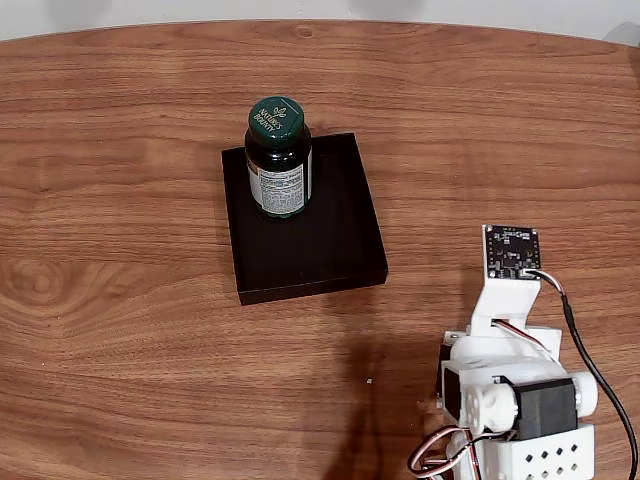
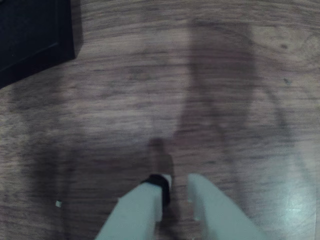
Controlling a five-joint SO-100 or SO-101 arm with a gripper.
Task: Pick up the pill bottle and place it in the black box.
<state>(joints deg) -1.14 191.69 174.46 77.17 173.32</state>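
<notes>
The pill bottle (image 1: 278, 160), dark green with a green printed cap and a white label, stands upright on the rear left part of the black box (image 1: 330, 240) in the fixed view. The white arm (image 1: 510, 390) sits folded at the bottom right, well apart from both. In the wrist view my gripper (image 2: 177, 182) enters from the bottom edge and hangs over bare wood. Its pale fingers (image 2: 140, 210) are drawn close together with nothing between them. A corner of the black box (image 2: 30, 35) shows at the top left of that view.
The wooden table (image 1: 120, 300) is bare around the box. Its curved far edge runs along the top of the fixed view. A tiny white speck (image 1: 369, 381) lies on the wood left of the arm's base. A black cable (image 1: 600, 380) loops down the arm's right side.
</notes>
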